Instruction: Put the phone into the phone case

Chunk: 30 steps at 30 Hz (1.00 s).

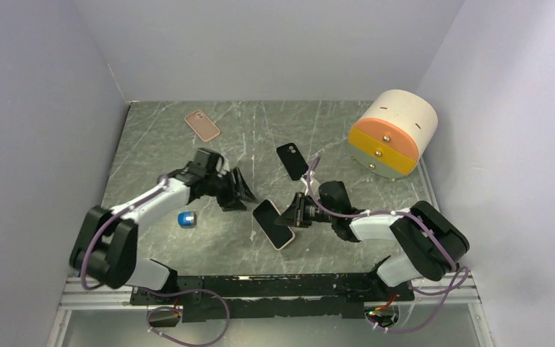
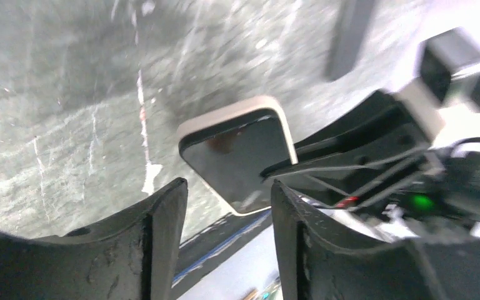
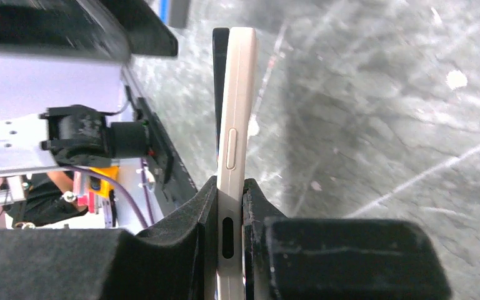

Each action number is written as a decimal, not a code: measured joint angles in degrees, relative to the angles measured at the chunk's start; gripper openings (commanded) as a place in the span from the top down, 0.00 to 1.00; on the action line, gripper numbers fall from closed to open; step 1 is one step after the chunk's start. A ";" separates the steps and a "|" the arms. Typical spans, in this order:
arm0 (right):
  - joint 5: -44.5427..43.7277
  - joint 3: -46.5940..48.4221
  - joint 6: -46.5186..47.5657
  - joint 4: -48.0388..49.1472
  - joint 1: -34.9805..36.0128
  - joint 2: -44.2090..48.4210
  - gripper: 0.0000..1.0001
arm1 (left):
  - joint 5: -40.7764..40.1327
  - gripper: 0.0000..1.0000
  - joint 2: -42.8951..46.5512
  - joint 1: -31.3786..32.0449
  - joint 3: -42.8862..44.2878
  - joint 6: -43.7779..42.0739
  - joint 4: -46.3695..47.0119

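Cream-edged, black-screened phone (image 3: 237, 94) sits clamped in my right gripper (image 3: 230, 194); my left gripper (image 2: 228, 187) hangs open beside it, the flat black phone case (image 1: 291, 160) on the marble counter (image 1: 274, 123).

The left arm (image 1: 152, 202) and right arm (image 1: 368, 225) each have white links between bulky black joints, with purple cables running alongside. At 6 o'clock, a black base rail (image 1: 274, 283) trails more purple loops. The left gripper (image 2: 228, 187) and right gripper (image 3: 230, 187) have matte black, rough-textured fingers. A green light (image 2: 420, 201) glows on the right arm.
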<state>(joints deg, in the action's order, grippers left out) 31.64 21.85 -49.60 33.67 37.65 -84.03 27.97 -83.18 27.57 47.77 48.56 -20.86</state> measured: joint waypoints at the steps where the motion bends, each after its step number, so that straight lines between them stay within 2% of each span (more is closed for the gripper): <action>1: -0.02 -0.15 -0.39 0.79 -0.07 0.90 1.00 | 1.84 0.35 2.45 -2.36 -0.50 0.79 0.83; 5: 0.15 -1.81 -2.99 6.32 -0.72 4.57 1.00 | 6.97 0.25 8.59 -7.32 -0.17 3.43 3.43; 8: 0.04 -2.86 -5.22 10.19 -1.22 7.98 1.00 | 9.90 0.19 10.80 -7.52 1.49 4.87 3.80; 9: -0.11 -2.86 -5.90 10.95 -1.31 9.11 1.00 | 10.54 0.09 11.26 -7.52 2.08 5.31 3.93; 11: -0.31 -2.86 -7.02 12.66 -1.40 11.28 1.00 | 11.76 0.06 12.46 -7.52 2.91 6.38 4.68; 16: -0.98 -2.84 -10.01 16.31 -1.99 15.87 1.00 | 15.41 0.09 14.25 -8.02 2.97 9.55 9.35; 21: -1.09 -2.84 -14.21 19.61 -2.60 16.20 1.00 | 18.34 0.11 14.47 -8.15 1.62 12.46 16.00; 30: -1.03 -2.86 -24.79 35.45 -3.23 9.49 1.00 | 21.66 0.32 13.73 -8.15 -1.18 16.31 25.79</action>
<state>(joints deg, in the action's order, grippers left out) 30.61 18.98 -74.39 69.12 34.41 -74.54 49.63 -69.45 19.42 46.59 64.86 4.93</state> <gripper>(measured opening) 0.182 0.738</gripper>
